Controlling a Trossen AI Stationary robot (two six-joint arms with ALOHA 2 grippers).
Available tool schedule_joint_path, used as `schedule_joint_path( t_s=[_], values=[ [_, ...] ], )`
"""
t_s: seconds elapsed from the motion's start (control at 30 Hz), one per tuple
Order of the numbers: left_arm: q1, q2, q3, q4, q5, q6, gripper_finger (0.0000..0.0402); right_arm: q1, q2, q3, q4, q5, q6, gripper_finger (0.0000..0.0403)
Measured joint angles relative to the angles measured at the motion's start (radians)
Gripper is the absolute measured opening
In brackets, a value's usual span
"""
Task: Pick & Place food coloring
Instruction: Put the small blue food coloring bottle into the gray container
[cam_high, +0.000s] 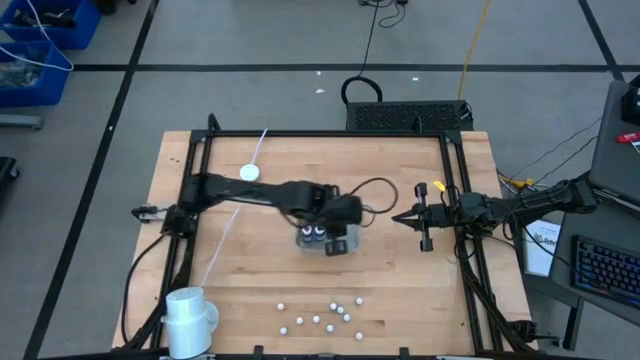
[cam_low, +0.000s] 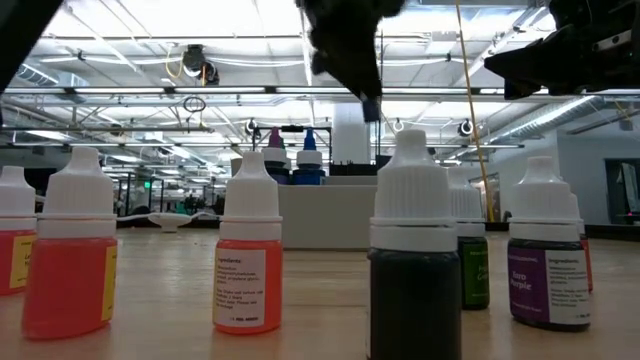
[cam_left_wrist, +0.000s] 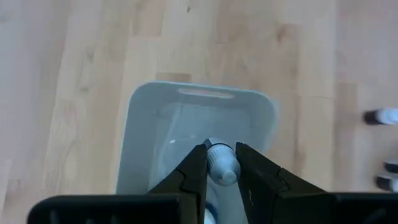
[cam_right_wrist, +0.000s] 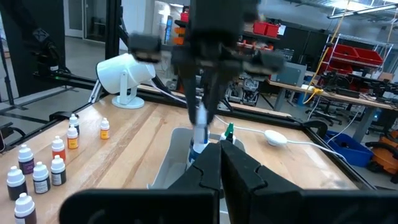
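A grey tray (cam_left_wrist: 143, 124) sits mid-table, its rim (cam_high: 303, 243) showing under my left arm. My left gripper (cam_left_wrist: 221, 163) hangs over it, shut on a small food coloring bottle (cam_right_wrist: 198, 134) with a white top and blue body. Two dark bottles (cam_high: 314, 232) stand in the tray, and the low view shows blue and purple ones (cam_low: 292, 160) there. Several more bottles (cam_high: 325, 315) stand on their bases near the table's near edge, close up in the low view (cam_low: 413, 270). My right gripper (cam_high: 405, 217) waits shut to the tray's right, pointing at it. My left gripper pinches the bottle's white top (cam_left_wrist: 222, 167) between its two fingers (cam_left_wrist: 196, 167), coming from above and pointing down. The bottle hangs upright below the fingers, its blue body (cam_right_wrist: 198, 150) under the white top. Whether its base touches the tray floor, I cannot tell.
A white lamp-like device (cam_high: 190, 318) stands at the table's near left corner. A white puck (cam_high: 250, 172) with a cable lies on the far left part. Black frame rails (cam_high: 462, 200) run along the table's sides. Bare wood lies between the tray and the bottle group.
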Motion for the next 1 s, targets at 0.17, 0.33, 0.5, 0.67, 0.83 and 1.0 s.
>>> schedule_joint_path(
  t_s=[0.17, 0.33, 0.5, 0.67, 0.83, 1.0],
  values=[
    [0.030, 0.113, 0.095, -0.060, 0.014, 0.036, 0.0072, 0.000, 0.000, 0.000, 0.000, 0.000, -0.002, 0.0000],
    [0.053, 0.157, 0.076, -0.059, 0.014, 0.037, 0.0072, 0.000, 0.000, 0.000, 0.000, 0.000, -0.003, 0.0000],
    [0.060, 0.195, 0.067, -0.053, 0.012, 0.033, 0.0072, 0.000, 0.000, 0.000, 0.000, 0.000, -0.003, 0.0000],
    [0.055, 0.231, 0.066, -0.040, 0.015, 0.030, 0.0072, 0.000, 0.000, 0.000, 0.000, 0.000, -0.003, 0.0000],
    [0.056, 0.265, 0.065, -0.024, 0.015, 0.027, 0.0072, 0.000, 0.000, 0.000, 0.004, 0.000, -0.003, 0.0000],
    [0.056, 0.274, 0.065, -0.010, 0.016, 0.030, 0.0072, 0.000, 0.000, 0.000, 0.004, 0.000, -0.003, 0.0000]
  ],
)
